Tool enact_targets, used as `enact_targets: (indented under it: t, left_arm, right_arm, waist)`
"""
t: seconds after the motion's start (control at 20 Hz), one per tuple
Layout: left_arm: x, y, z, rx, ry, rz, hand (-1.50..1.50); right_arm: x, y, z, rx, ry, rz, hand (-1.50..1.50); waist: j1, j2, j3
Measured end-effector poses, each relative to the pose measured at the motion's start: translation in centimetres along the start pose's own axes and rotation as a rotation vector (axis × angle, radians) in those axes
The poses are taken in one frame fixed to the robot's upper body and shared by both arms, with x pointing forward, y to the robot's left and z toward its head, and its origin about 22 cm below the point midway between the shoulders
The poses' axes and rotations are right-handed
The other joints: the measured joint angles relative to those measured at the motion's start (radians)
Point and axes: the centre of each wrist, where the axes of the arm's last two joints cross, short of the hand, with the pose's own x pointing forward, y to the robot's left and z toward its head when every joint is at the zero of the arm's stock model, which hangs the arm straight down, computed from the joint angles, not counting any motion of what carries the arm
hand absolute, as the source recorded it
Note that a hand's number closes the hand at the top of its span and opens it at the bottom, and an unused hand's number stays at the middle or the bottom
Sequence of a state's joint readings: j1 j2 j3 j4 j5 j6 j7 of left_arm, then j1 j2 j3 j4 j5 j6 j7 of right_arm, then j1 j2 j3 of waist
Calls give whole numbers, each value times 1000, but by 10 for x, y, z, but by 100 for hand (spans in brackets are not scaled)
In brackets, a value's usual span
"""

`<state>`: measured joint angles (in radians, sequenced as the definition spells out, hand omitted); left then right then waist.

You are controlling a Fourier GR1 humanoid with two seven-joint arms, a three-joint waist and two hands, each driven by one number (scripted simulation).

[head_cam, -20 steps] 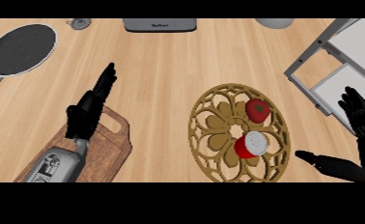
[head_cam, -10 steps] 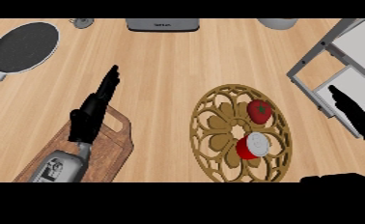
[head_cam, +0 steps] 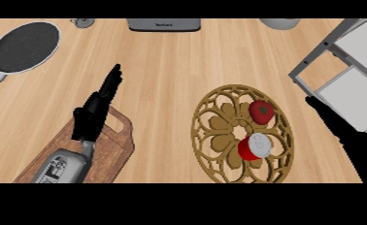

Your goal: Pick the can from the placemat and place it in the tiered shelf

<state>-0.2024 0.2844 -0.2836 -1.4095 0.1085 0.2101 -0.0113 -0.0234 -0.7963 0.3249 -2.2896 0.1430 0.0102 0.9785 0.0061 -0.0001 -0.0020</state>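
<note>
At lower right of the frame, the can (head_cam: 254, 146) lies on the placemat (head_cam: 215, 136) beside a tomato (head_cam: 261, 112). Right hand (head_cam: 337, 124) hovers near the shelf (head_cam: 315, 71); its fingers can't be judged. Left hand (head_cam: 97, 110) rests released.

Wooden counter (head_cam: 186, 64) bears placemat (head_cam: 219, 136), cutting board (head_cam: 114, 139), pan (head_cam: 28, 47).

The counter (head_cam: 186, 64) looks like matt pale wood, the placemat (head_cam: 208, 146) darker carved wood.
</note>
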Motion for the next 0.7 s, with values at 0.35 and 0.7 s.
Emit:
enact_targets:
  t: [0.35,0.7]
  left_arm:
    - [-1,0,-8,4,-2,-9,0]
    - [-1,1,1,2,3,-12,0]
  right_arm:
    - [24,17,4,-5,-43,18,-150]
    - [32,32,0,-42,-43,30,-150]
  waist:
    - [-4,0,1]
    - [-4,-1,1]
